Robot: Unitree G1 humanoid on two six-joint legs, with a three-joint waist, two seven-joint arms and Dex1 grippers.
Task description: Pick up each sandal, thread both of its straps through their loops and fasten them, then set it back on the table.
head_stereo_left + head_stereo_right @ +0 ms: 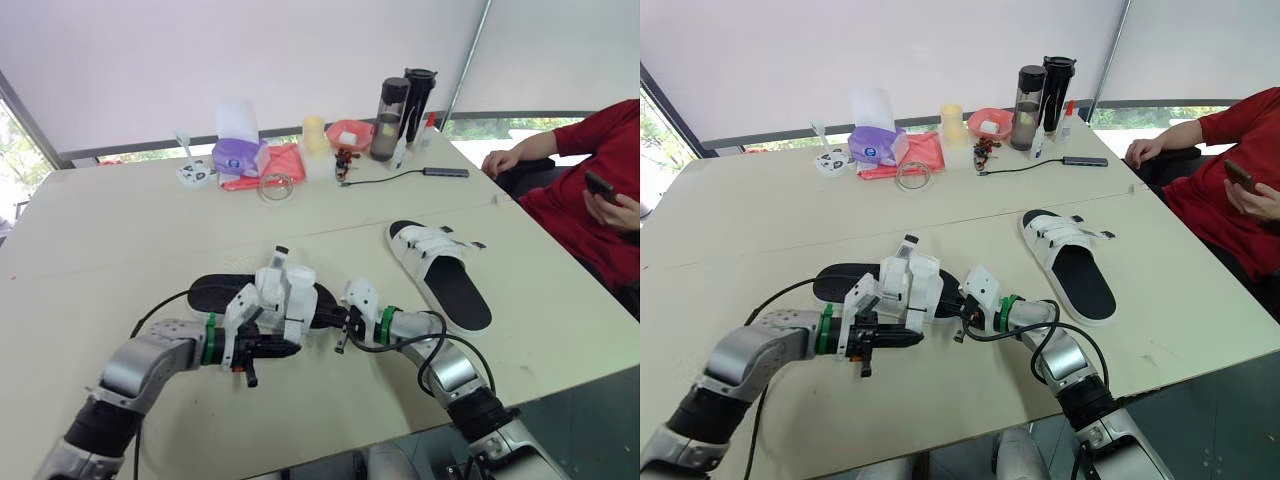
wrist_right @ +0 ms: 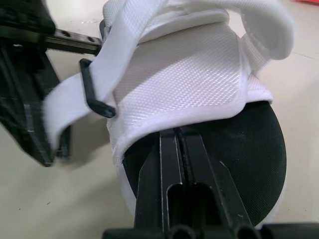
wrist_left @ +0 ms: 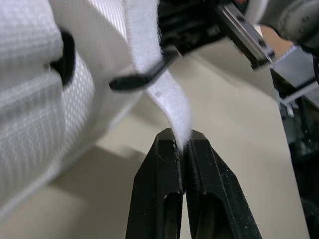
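Note:
A white sandal with a black sole (image 1: 285,288) lies on the table (image 1: 120,250) in front of me, with both grippers at it. My left gripper (image 3: 182,144) is shut on the free end of a white strap (image 3: 172,107), which runs through a black loop (image 3: 142,74). My right gripper (image 2: 180,132) is shut with nothing between its fingers, its tips where the white upper (image 2: 184,74) meets the black insole (image 2: 249,164). A second sandal (image 1: 440,272) lies flat on the table to the right, with its straps across the top.
A person in a red top (image 1: 600,170) sits at the right holding a phone. Along the table's far edge stand a purple tissue box (image 1: 238,155), two dark bottles (image 1: 400,115), a pink bowl (image 1: 350,133), a tape roll (image 1: 277,187) and a cable (image 1: 400,176).

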